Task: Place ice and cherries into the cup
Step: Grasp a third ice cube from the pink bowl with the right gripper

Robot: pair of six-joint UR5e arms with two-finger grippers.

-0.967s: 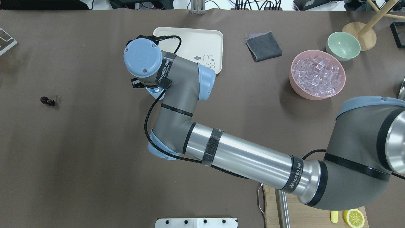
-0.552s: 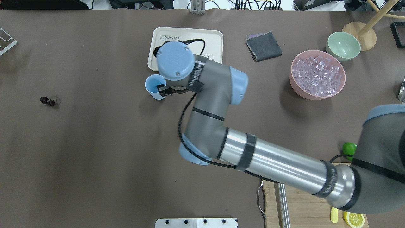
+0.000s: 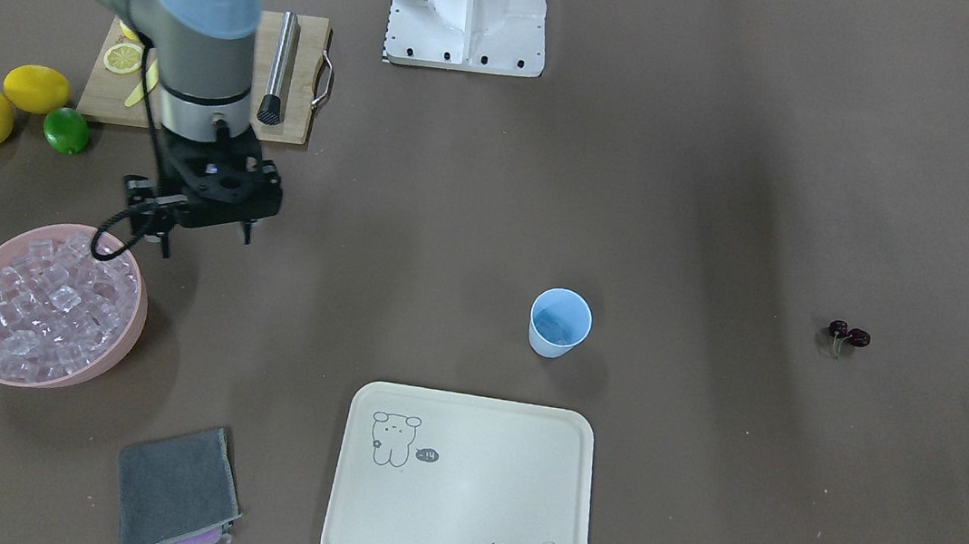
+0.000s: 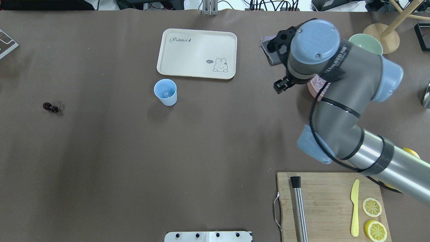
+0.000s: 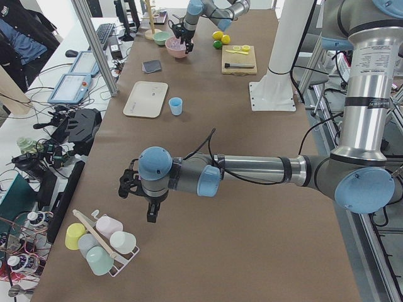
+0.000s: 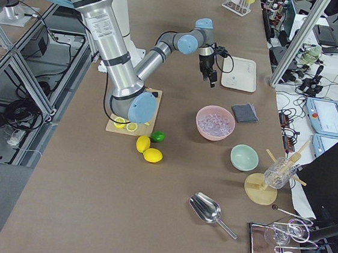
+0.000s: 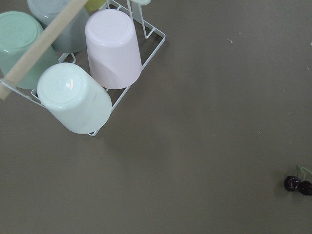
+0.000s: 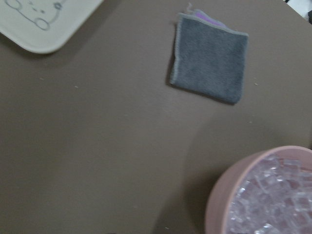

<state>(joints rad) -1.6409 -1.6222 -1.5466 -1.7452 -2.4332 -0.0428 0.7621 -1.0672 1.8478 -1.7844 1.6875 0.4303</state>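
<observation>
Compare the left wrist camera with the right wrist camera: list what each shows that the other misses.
Left wrist only: the pair of dark red cherries and a white wire rack holding upturned pastel plastic cups. Right wrist only: the folded grey cloth, the pink bowl of clear ice cubes, and a corner of the cream rabbit-print tray. Shared: the bare brown table covering.
</observation>
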